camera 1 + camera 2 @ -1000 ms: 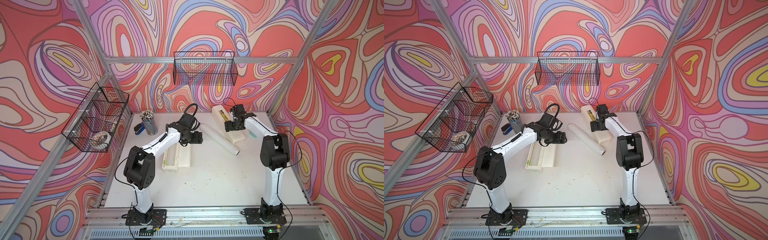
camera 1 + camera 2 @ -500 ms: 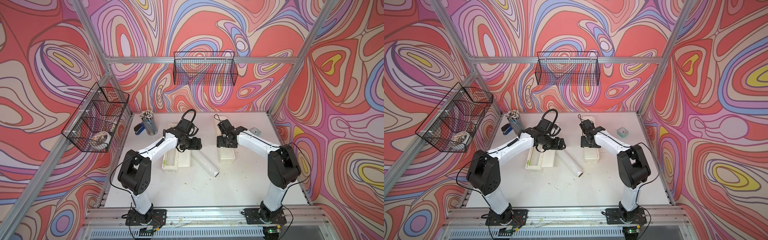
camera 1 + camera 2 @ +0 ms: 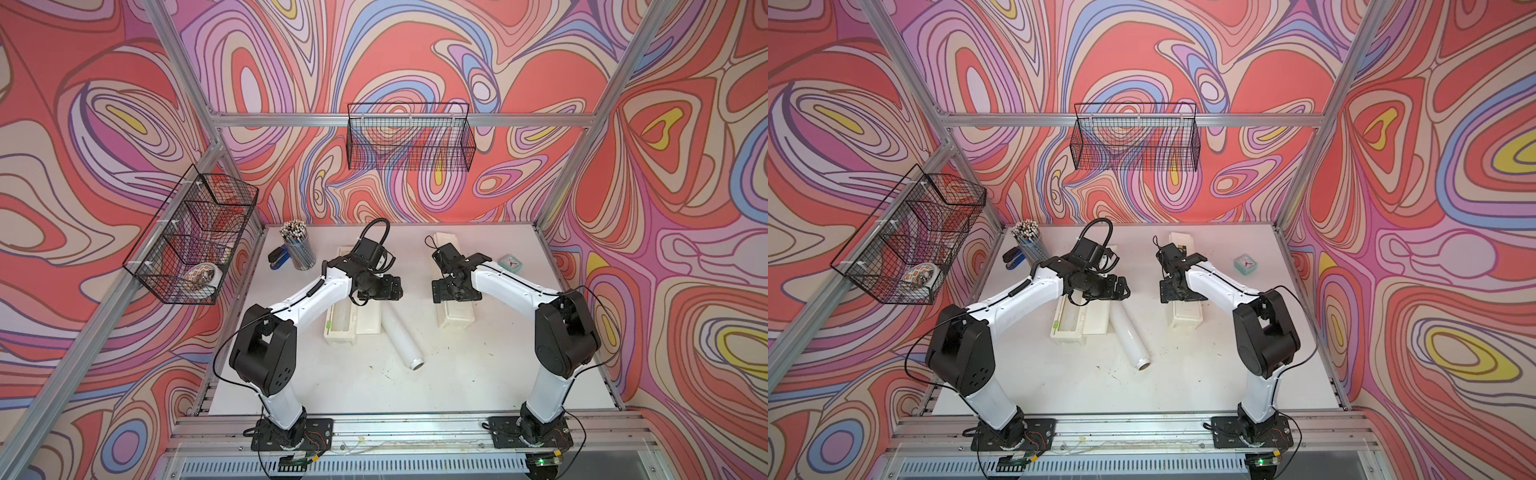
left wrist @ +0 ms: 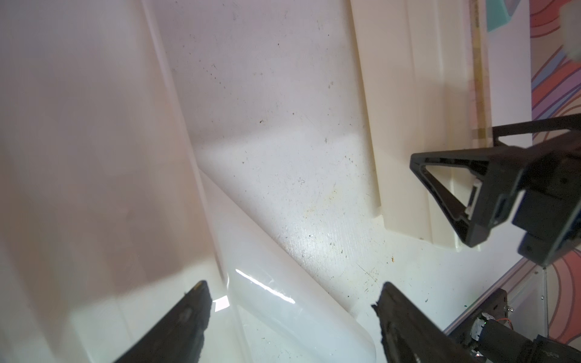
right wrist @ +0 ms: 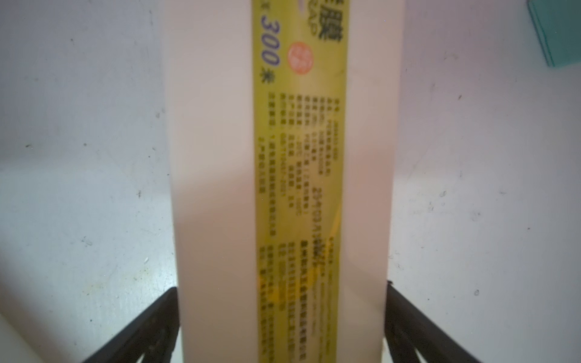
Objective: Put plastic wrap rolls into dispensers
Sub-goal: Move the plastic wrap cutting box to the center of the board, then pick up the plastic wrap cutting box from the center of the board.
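Your left gripper (image 4: 292,284) hangs open over the plastic wrap roll (image 3: 401,338), which lies on the table (image 3: 457,374) beside the open dispenser (image 3: 340,322). Your right gripper (image 5: 281,287) straddles the closed dispenser (image 3: 455,318); clamped or clear, you cannot tell

The right gripper (image 3: 456,296) drew the closed dispenser (image 3: 455,319) forward. The roll (image 3: 401,340) shifted beside the open dispenser (image 3: 369,321).

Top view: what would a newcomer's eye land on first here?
The loud swirling red, pink and blue walls all around. Then the white left arm and right arm facing each other mid-table, a glossy plastic wrap roll lying slantwise beside the open dispenser, and the right pincer straddling the closed dispenser.
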